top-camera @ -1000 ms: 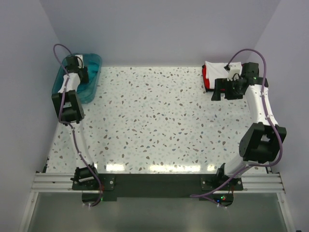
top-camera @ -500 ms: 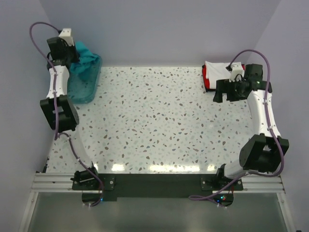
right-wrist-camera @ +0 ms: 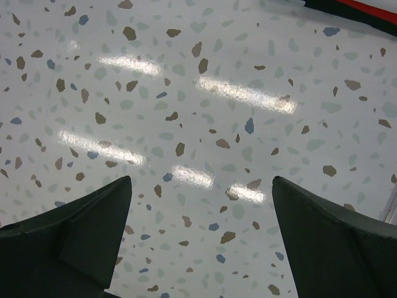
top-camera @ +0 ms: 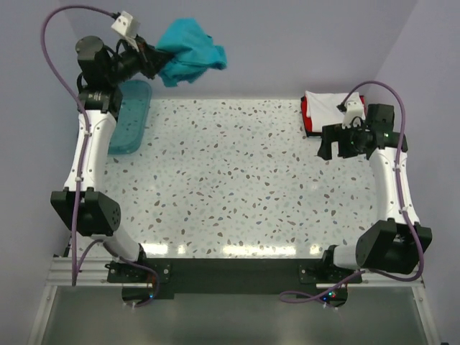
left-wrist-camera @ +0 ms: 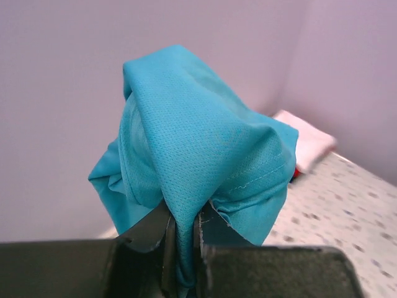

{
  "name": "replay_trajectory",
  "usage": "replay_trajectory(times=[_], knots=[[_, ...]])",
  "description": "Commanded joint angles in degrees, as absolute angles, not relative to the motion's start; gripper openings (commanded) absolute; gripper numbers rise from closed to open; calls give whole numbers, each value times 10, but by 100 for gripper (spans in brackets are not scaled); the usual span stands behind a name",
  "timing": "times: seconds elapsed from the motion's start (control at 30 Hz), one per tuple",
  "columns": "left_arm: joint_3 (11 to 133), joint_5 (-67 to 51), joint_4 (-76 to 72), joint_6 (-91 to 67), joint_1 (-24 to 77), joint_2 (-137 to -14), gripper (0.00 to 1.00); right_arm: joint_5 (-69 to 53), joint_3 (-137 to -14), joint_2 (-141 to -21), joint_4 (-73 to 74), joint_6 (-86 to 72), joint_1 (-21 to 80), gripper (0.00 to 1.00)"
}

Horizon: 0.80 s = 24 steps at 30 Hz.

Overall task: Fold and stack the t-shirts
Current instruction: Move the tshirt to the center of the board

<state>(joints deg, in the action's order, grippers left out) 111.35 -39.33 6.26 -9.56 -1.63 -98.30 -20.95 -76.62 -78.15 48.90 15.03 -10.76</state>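
Pinching the teal-blue t-shirt (top-camera: 190, 57) at the upper left of the overhead frame, with the left tool (top-camera: 147, 59) raised high over the far edge of the table (top-camera: 230, 187), up and to the right of the translucent teal bin (top-camera: 131, 118). Closed narrow on one gathered fold, as seen in the left wrist view, with cloth bulging past the tool in a crumpled bundle, nothing spread. Gripped by a bunch and not by a hem or shoulder, hence the shapeless hang. Probably held this high to get every bit of cloth above the bin wall before carrying it across to open table.

At the upper right of the overhead frame, a white t-shirt (top-camera: 323, 103) folded to a rectangle on top of a red t-shirt (top-camera: 305, 121) and a black one, with red showing along the left side and at the right edge. Stacked in that far corner, most likely to leave the middle of the table free for folding.

Just below the stack, the right tool (top-camera: 327, 144), spread wide and holding nothing. Only speckled table between its dark fingers (right-wrist-camera: 74, 248) in the right wrist view. Seemingly waiting low and ready to take a corner.

By the look of it, three shirts done and one to go. Likely hard to flatten from a single pinch; better regrasped with both tools at a hem.
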Motion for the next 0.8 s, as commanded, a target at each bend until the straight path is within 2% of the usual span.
replay_trajectory(times=[0.0, 0.03, 0.07, 0.13, 0.23, 0.27, 0.47, 0.53, 0.6, 0.7, 0.77], knots=[[1000, -584, -10, -178, -20, -925, 12, -231, -764, -761, 481, 169, -105, 99], [966, -621, -18, -178, -21, -912, 26, -236, -764, -761, 486, 171, -105, 98], [903, -647, -1, -162, -25, -899, 69, -240, -763, -763, 490, 177, -106, 99], [812, -646, 66, -131, -44, -862, 100, -245, -766, -765, 499, 191, -105, 99], [727, -643, 130, -53, -112, -831, 100, -269, -764, -772, 517, 205, -105, 99], [720, -625, 193, 33, -116, -826, 100, -275, -762, -778, 518, 206, -105, 99], [679, -551, 344, 284, -93, -822, 100, -275, -744, -810, 517, 200, -53, 99], [675, -533, 395, 368, -62, -832, 96, -260, -733, -823, 502, 196, -22, 98], [658, -506, 397, 396, -36, -832, 90, -250, -727, -843, 489, 186, 26, 98], [617, -465, 348, 398, 12, -829, 84, -253, -733, -876, 467, 162, 80, 89], [604, -452, 285, 346, 20, -834, 81, -259, -749, -910, 455, 152, 125, 81]])
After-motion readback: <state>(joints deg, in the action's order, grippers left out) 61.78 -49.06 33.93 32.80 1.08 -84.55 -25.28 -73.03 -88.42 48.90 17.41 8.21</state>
